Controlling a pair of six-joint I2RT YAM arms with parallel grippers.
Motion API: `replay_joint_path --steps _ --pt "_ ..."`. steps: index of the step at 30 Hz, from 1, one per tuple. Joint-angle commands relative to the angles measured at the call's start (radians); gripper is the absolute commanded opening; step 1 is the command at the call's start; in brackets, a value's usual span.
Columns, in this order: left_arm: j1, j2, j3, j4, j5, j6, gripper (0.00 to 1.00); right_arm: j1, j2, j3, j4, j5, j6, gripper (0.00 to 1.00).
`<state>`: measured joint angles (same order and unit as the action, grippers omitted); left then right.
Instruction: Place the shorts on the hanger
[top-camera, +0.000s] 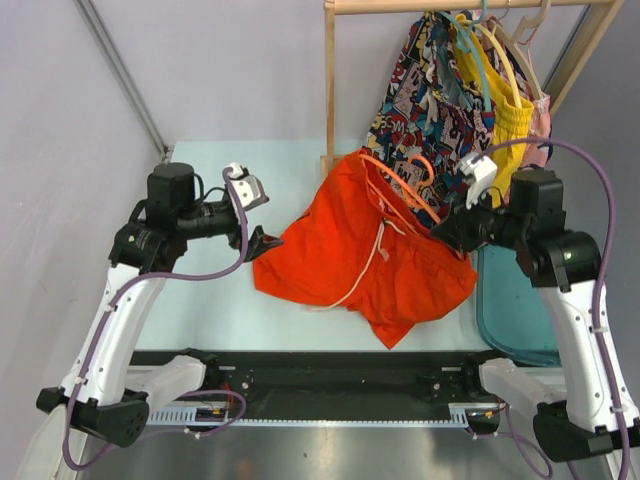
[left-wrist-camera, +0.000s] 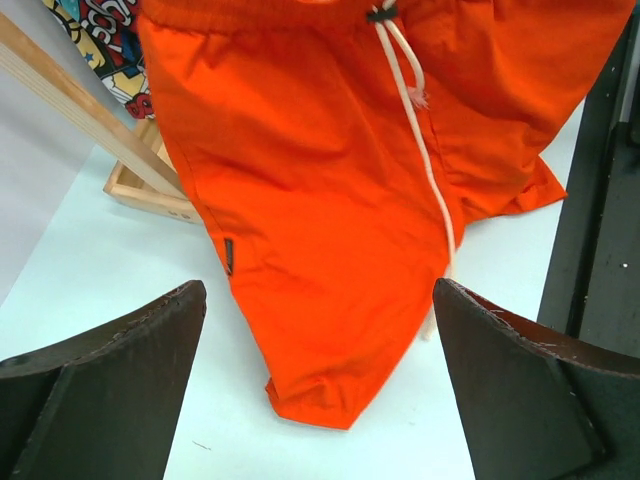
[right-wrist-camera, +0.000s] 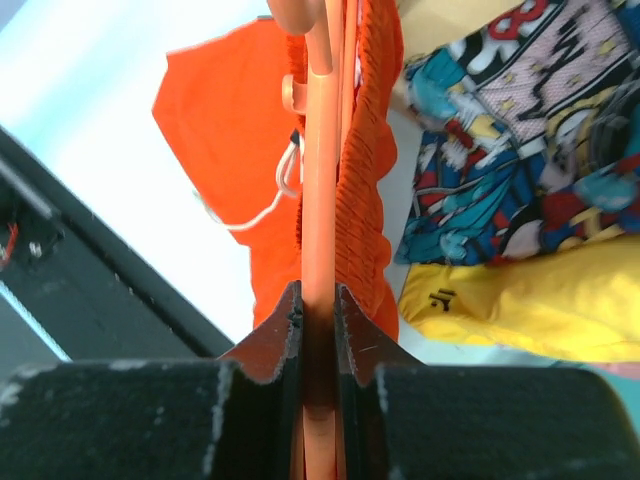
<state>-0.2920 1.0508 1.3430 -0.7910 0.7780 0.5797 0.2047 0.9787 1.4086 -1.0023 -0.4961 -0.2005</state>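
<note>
Plainly, the risk on the left is that the plain orange-red fabric shorts (top-camera: 370, 240), which hang in the air over the middle of the pale blue table (top-camera: 200, 310) with nothing gripping their leg hem, sag and pull their raised elastic waist off the thin orange plastic hanger (right-wrist-camera: 318, 150). I cannot tell whether the waist is threaded over the bar or only lies beside it. On the right, the slim bar could twist in so narrow a pinch, and the hook could snag the comic-print shorts (top-camera: 420, 90) hanging just behind.

The left gripper (top-camera: 265, 243) stands wide open and empty, its fingers (left-wrist-camera: 110, 380) either side of the hem and seemingly not touching it. The right gripper (right-wrist-camera: 317, 292) is clamped on the hanger's bar, with the waistband bunched alongside.
</note>
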Motion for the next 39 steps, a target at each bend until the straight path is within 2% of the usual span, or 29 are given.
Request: replay_joint_path --steps 1,10,16,26,34,39 --pt "0.007 -0.020 -0.004 0.050 0.010 -0.061 1.00 -0.011 0.122 0.194 0.050 0.063 0.087 0.00" --pt "0.007 -0.066 -0.068 0.085 0.010 -0.066 1.00 -0.028 0.428 0.689 0.122 0.139 0.164 0.00" --pt "0.007 -0.095 -0.111 0.090 0.004 -0.055 1.00 -0.047 0.609 0.918 0.126 0.195 0.168 0.00" --pt "0.008 -0.135 -0.191 0.110 -0.002 -0.046 1.00 -0.064 0.778 1.099 0.263 0.261 0.188 0.00" --pt "0.007 -0.167 -0.229 0.105 -0.040 -0.014 1.00 -0.067 0.847 1.103 0.402 0.317 0.173 0.00" --pt "0.008 -0.172 -0.234 0.096 -0.049 -0.006 1.00 -0.074 0.911 1.153 0.422 0.326 0.173 0.00"
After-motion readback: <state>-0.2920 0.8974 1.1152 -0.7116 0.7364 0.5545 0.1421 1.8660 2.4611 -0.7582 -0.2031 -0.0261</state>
